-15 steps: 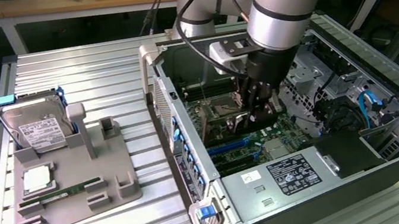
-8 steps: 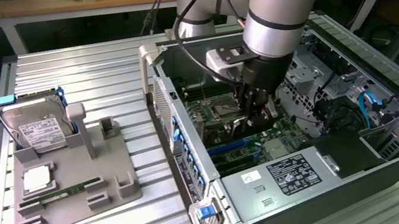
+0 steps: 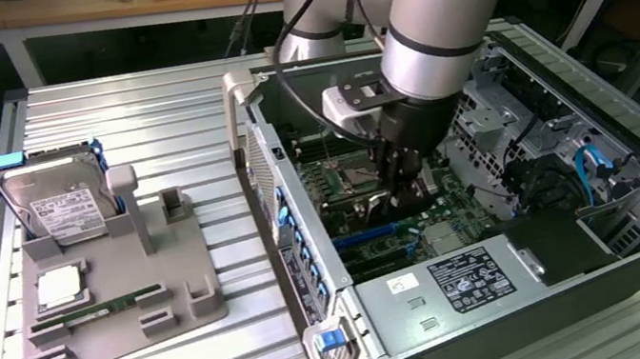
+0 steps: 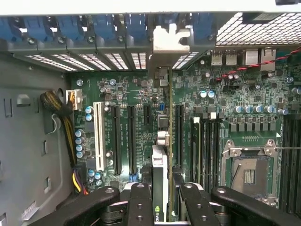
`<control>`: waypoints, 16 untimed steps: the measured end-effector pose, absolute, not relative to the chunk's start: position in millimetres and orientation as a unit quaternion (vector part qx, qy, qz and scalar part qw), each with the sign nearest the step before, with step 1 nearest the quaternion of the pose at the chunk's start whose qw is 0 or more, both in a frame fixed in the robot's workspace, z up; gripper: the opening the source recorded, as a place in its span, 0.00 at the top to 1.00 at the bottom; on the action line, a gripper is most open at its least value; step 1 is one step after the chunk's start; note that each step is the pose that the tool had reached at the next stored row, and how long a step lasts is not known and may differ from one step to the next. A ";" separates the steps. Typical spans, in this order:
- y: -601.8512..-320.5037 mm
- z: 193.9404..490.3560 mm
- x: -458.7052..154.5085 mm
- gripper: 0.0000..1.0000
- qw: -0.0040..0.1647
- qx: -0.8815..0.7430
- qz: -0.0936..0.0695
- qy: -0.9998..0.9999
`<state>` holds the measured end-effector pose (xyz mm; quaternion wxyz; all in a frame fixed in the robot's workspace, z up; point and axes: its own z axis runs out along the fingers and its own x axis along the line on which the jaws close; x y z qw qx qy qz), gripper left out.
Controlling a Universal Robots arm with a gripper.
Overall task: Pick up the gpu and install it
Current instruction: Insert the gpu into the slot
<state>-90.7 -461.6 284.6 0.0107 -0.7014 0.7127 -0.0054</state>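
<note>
The gpu [image 4: 161,176] is seen edge-on in the wrist view, a thin dark card with a green logo near my fingers. Its silver bracket [image 4: 170,40] reaches up to the case's rear slot openings. My gripper [image 4: 164,207] is shut on the card, one black finger [image 4: 139,202] on each side. The card stands upright over the motherboard [image 4: 225,99], in line with the black expansion slots [image 4: 131,136]; whether it is seated I cannot tell. In the exterior view my gripper [image 3: 401,181] is deep inside the open computer case [image 3: 542,279], low over the board.
A grey fixture [image 3: 186,307] on the exterior view's left holds a silver hard drive in a blue frame [image 3: 61,206], a CPU [image 3: 60,286] and a green RAM stick [image 3: 103,310]. Inside the case are a CPU socket [image 4: 248,172], a white slot [image 4: 99,136] and yellow-black cables [image 4: 56,106].
</note>
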 end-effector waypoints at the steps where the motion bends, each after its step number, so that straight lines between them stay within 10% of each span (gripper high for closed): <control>1: -461.6 284.0 -91.3 0.73 0.011 -0.701 -0.005 0.713; 16: -461.5 278.2 -100.6 0.73 0.016 -0.701 -0.003 0.713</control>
